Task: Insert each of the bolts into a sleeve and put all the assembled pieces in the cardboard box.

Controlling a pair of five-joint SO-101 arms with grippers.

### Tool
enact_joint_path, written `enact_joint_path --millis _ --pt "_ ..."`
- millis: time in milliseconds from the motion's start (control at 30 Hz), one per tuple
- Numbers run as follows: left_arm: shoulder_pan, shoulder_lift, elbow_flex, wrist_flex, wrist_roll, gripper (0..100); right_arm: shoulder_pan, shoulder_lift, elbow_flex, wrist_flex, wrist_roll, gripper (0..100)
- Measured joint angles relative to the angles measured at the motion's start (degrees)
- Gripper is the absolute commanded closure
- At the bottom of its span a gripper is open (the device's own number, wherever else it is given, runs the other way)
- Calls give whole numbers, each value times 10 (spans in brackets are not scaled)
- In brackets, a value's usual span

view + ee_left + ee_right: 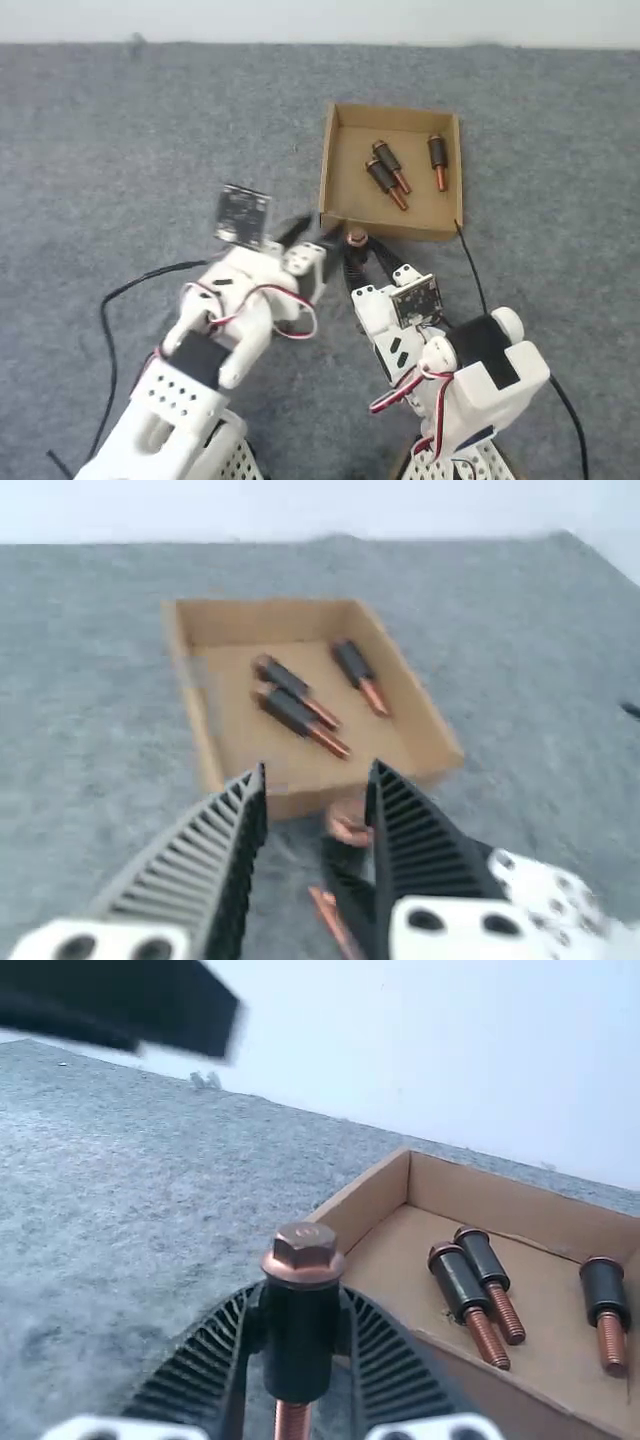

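On the grey desk (150, 130), toward the far side, sits an open cardboard box (385, 226) (235, 750) (540, 1250). Holds three pieces (384, 184) (300, 720) (462, 1295), each a black sleeve with a copper bolt through it, all lying flat on the floor. Two close together side by side, the third (438, 162) apart, nearer the opposite wall.

Just outside the near wall of the box, the right tool (357, 250) (300, 1305). Grips a black sleeve (298, 1345) between its ribbed fingers (385, 1360), closed down firmly on both sides of it. Through that sleeve runs a copper bolt (303, 1253) (355, 238) (348, 822), with the hex head seated on the sleeve's upper end, and the threaded end out of the lower end, down toward the desk. Very near the box wall with the head; touching or not, cannot tell. Clear of the desk, carried in the tool.

Right beside it, the left tool (312, 238) (315, 780). Stands part open and holds nothing, with the fingers (225, 850) spread and pointed at the near wall of the box. In the gap between them, from the left wrist, shows the bolt head, close to one finger; level with the fingers or beyond them, cannot tell.
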Motion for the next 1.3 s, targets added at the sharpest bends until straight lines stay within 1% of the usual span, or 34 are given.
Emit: enact_joint_path --millis 200,467,667,733,833,967,1167,1300 --pt "-125 -15 0 18 24 848 2 0 0 0 0 992" --pt "-236 -19 63 19 25 849 2 0 0 0 0 992" --pt "-304 -22 118 19 25 851 2 0 0 0 0 992" --pt "-317 -22 139 19 20 885 2 0 0 0 0 992" --pt "-330 -22 164 19 -2 988 2 0 0 0 0 992" --pt "-332 -22 181 19 -46 989 2 0 1 0 0 992" --pt "-332 -22 182 19 -52 989 4 0 1 0 0 992" --pt "-332 -22 182 19 -52 989 37 0 1 0 0 992"
